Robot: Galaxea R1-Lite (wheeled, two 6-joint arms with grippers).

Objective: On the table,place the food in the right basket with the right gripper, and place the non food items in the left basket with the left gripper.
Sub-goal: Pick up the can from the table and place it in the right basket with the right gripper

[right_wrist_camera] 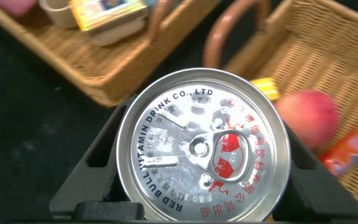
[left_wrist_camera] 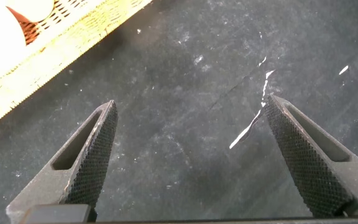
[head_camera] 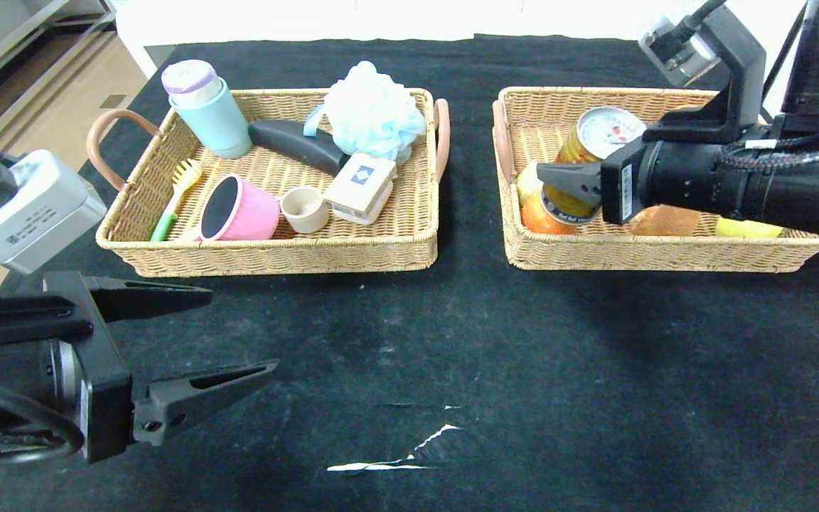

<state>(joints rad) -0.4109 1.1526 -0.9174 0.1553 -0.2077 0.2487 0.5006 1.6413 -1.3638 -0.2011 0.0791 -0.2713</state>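
- We take the right basket (head_camera: 655, 252) as the landmark. The right gripper (head_camera: 569, 186) hangs over its left half, fingers closed on the gold Red Bull can (head_camera: 587, 167). We judge the can is held above the basket for release among the other food.
- The wrist camera looks straight down on the silver lid (right_wrist_camera: 202, 146). Around its rim we read "RED BULL VITAMIN DRINK CO., LTD", with Chinese characters in red on the far side of the pull tab.
- Inside the right basket, we see an orange-red sausage stick (head_camera: 543, 217) below the can, a brown tuber (head_camera: 665, 220) and a yellow lemon (head_camera: 747, 228) nearer the front wall.
- The left basket (head_camera: 274, 252) sits to the left of the landmark, a strip of black table (head_camera: 466, 341) between them. It already holds the non-food: the pink saucepan (head_camera: 239, 210) and the cream card box (head_camera: 361, 186) with a dark diamond mark. We cannot read any text on the box.
- The left gripper (head_camera: 232, 334) rests well in front of the left basket with jaws fully spread and nothing between them. We judge it parked, its share done.
- A white tear (head_camera: 409, 451) marks the cloth near the front edge.
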